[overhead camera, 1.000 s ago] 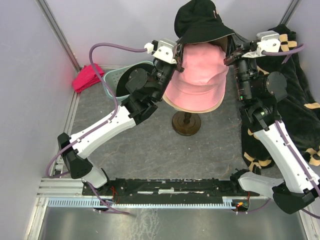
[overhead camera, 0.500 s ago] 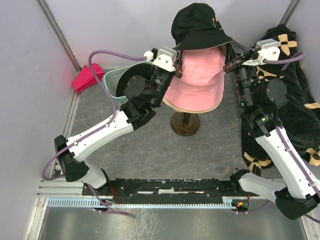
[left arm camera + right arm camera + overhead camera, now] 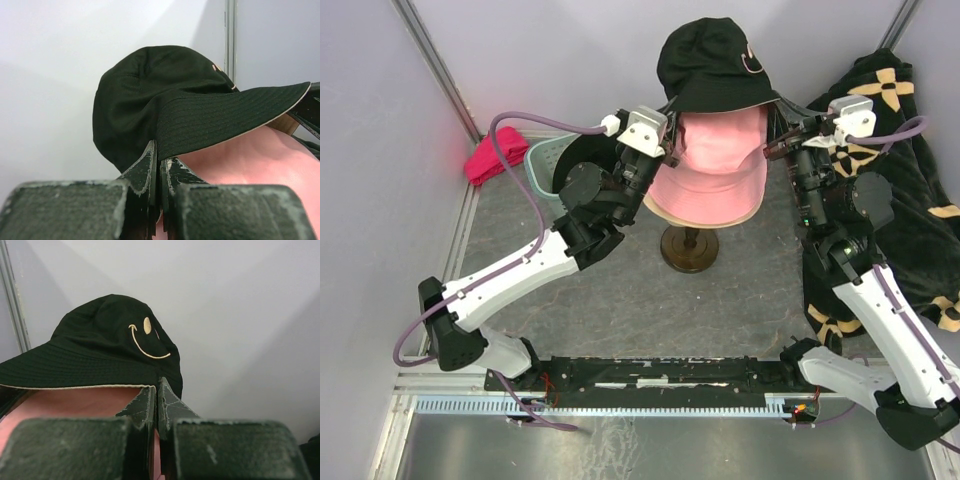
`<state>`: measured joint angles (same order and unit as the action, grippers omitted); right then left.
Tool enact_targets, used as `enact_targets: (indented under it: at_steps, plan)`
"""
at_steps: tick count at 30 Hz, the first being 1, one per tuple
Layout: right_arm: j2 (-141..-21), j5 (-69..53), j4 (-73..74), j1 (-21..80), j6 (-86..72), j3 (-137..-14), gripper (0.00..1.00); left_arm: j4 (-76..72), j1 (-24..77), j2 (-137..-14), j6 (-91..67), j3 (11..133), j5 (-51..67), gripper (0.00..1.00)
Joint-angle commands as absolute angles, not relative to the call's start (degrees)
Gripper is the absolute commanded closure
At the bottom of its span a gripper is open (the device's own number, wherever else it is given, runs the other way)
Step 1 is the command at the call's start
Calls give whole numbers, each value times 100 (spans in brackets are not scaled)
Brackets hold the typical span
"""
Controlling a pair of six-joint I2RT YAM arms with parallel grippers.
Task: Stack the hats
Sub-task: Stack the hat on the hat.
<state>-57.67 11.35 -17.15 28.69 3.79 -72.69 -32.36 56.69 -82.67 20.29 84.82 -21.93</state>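
A black bucket hat (image 3: 712,62) with a cream smiley mark hangs over a pink hat (image 3: 718,160), which sits on a cream hat brim (image 3: 705,217) on a round wooden stand (image 3: 689,249). My left gripper (image 3: 672,135) is shut on the black hat's brim at its left side; the brim (image 3: 225,112) shows pinched in the left wrist view. My right gripper (image 3: 775,130) is shut on the brim at its right side, seen in the right wrist view (image 3: 75,372). The black hat is held tilted, above the pink crown (image 3: 250,155).
A teal basket (image 3: 548,158) lies behind my left arm. A small magenta cloth (image 3: 496,156) lies at the far left by the wall. A large black cloth with beige flower marks (image 3: 910,190) is heaped on the right. Walls close in behind.
Both grippers have lowered the black hat slightly over the pink hat. Both arms have moved slightly down.
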Motion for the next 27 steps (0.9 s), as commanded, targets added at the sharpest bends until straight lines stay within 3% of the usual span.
enact_targets:
  at_steps: [1,27]
  plan:
    - [-5374,1850,-2175,2738,378,-7207,98,-3952,5637,-7682,2276,8423,-2641,97]
    - [-4904,2071,-2144,2746,99,-6101,98,-3542,5691,-7174,2744,7719,-2606,96]
